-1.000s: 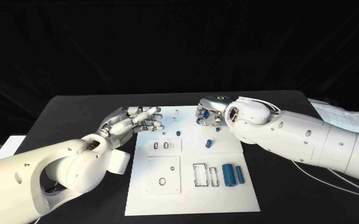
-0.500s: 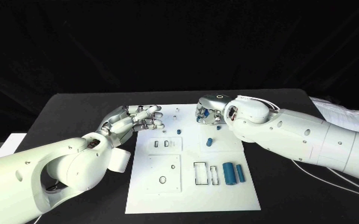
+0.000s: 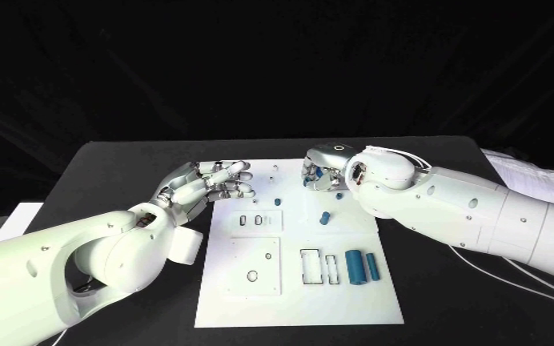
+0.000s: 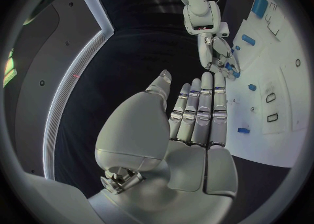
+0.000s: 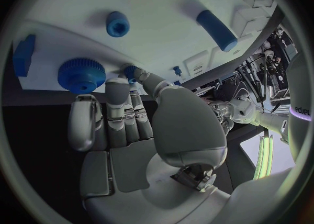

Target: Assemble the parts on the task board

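The white task board lies in the middle of the black table. My right hand hovers over its far right corner, fingers pointing down at blue parts there. In the right wrist view its fingertips reach a blue gear and a small blue piece between thumb and finger; a grip is not clear. My left hand hangs at the board's far left edge with its fingers straight and nothing in it. A blue peg, a small blue piece and two blue cylinders lie on the board.
Rectangular slots and round holes open in the board's near half. A blue block sits at the board's edge by the gear. White sheets lie at the table's right edge, a white object at its left.
Both hands have hardly moved. The parts on the board lie as before.
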You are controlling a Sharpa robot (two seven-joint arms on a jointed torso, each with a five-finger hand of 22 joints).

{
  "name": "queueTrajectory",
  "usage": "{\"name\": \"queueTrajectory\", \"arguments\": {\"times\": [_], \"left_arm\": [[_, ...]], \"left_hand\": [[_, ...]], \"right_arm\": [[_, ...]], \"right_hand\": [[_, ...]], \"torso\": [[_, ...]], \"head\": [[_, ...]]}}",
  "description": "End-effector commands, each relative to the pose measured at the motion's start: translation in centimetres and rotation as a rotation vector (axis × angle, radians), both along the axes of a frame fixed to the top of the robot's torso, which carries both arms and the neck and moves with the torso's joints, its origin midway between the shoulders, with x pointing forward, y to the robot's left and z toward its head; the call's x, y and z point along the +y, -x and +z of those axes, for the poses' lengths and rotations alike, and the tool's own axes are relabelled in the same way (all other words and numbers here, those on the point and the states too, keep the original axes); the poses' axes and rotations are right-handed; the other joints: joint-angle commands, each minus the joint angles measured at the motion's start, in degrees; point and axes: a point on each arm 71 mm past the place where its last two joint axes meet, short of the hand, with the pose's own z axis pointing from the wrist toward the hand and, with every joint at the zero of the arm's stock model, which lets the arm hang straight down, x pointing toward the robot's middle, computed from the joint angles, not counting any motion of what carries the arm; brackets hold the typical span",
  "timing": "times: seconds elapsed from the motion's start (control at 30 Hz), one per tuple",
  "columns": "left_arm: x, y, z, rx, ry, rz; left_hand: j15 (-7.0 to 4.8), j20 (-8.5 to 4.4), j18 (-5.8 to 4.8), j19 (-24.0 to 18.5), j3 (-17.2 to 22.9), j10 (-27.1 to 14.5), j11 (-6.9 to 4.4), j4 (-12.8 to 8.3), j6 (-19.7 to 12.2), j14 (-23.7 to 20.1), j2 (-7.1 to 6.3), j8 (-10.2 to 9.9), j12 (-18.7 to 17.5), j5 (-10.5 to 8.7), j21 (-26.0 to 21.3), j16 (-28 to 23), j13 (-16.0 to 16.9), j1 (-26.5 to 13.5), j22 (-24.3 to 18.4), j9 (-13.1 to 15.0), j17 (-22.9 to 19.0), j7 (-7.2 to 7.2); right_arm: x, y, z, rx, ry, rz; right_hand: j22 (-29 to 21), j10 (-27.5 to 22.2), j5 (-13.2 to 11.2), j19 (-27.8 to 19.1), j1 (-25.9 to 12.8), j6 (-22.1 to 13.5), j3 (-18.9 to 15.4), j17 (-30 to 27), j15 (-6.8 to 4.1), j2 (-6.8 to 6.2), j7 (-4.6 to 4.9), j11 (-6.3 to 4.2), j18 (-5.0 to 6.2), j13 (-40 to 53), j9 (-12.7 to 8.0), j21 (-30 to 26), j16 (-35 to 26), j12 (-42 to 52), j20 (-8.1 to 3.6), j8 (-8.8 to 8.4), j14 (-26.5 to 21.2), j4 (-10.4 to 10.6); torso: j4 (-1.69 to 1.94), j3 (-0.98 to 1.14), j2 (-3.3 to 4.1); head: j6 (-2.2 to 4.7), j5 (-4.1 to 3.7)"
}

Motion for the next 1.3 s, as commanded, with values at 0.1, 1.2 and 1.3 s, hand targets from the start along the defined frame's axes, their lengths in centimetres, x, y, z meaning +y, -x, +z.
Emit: {"name": "queueTrajectory", "arguments": {"times": [0.1,1.2,1.3], "left_arm": [[-0.3,0.1,0.2,-0.007,0.021,-0.020],[-0.3,0.3,0.3,0.002,0.033,-0.021],[-0.3,0.3,0.3,0.001,0.034,-0.022]], "left_hand": [[0.04,-0.05,0.75,0.35,0.10,-0.23,-0.02,-0.36,0.05,0.30,0.64,-0.06,0.34,-0.24,-0.27,-0.26,-0.01,-0.03,-0.08,0.05,-0.09,0.20],[0.10,-0.05,0.70,0.54,0.10,-0.50,0.09,-0.30,-0.18,0.70,0.84,-0.13,0.28,-0.28,-0.56,-1.13,-0.10,-0.29,-0.39,0.00,-0.45,0.35],[0.10,-0.05,0.70,0.54,0.10,-0.50,0.09,-0.30,-0.18,0.70,0.84,-0.13,0.28,-0.28,-0.56,-1.13,-0.10,-0.29,-0.39,0.00,-0.45,0.35]], "right_arm": [[-0.3,0.0,-1.1,0.049,0.056,-0.022],[2.8,0.1,1.3,-0.191,-0.203,0.006],[3.2,-0.1,1.3,-0.190,-0.203,0.007]], "right_hand": [[0.04,0.43,-0.32,0.37,-0.09,0.25,0.21,-0.05,-0.26,-0.46,0.05,0.01,-0.51,-0.09,-0.08,0.22,0.21,-0.38,-0.11,-0.13,-0.01,0.04],[0.52,1.00,-0.76,0.39,0.65,0.90,2.81,0.24,-0.25,-0.07,0.12,0.01,-0.58,-0.12,0.05,0.57,1.11,-0.81,-0.14,-0.36,-0.39,0.52],[0.52,1.00,-0.76,0.39,0.65,0.90,2.81,0.24,-0.25,-0.07,0.12,0.01,-0.58,-0.12,0.05,0.57,1.11,-0.81,-0.14,-0.36,-0.39,0.52]], "torso": [[-0.01,-0.02,0.06],[0.26,0.09,0.87],[0.34,0.14,1.03]], "head": [[0.11,-0.02],[1.12,0.66],[1.25,0.69]]}}
